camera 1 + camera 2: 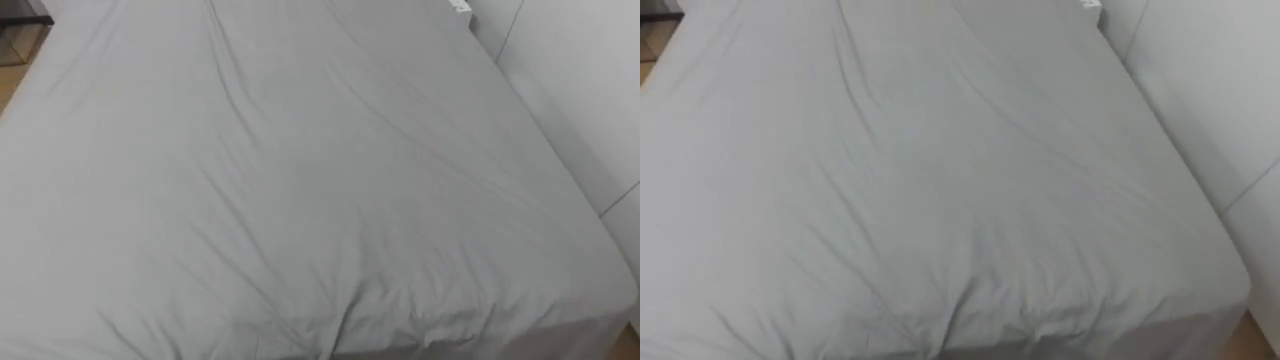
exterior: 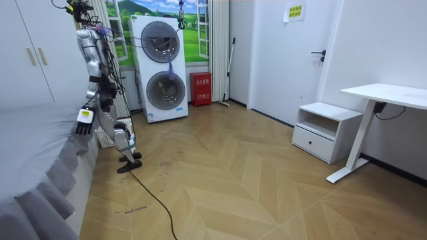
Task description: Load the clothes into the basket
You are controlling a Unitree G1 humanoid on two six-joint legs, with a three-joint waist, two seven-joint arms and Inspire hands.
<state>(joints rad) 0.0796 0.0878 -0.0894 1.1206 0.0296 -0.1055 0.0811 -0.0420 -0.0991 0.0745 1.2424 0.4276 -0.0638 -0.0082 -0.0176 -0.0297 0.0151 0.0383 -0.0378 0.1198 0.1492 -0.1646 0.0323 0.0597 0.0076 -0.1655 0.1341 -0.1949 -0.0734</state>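
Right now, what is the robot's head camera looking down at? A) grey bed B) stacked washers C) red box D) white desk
A: wrinkled grey sheet of the grey bed spreads across the eye views, and the room view has the robot standing at that bed's edge.

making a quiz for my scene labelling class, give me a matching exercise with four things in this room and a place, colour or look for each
Things:
1. bed
2. washer stack
3. small box
4. desk

Descriptions:
a. red, standing next to the washer stack
b. white, at the room view's right
c. covered in grey, in front of the robot
d. two round doors, one above the other

Pairs: 1-c, 2-d, 3-a, 4-b
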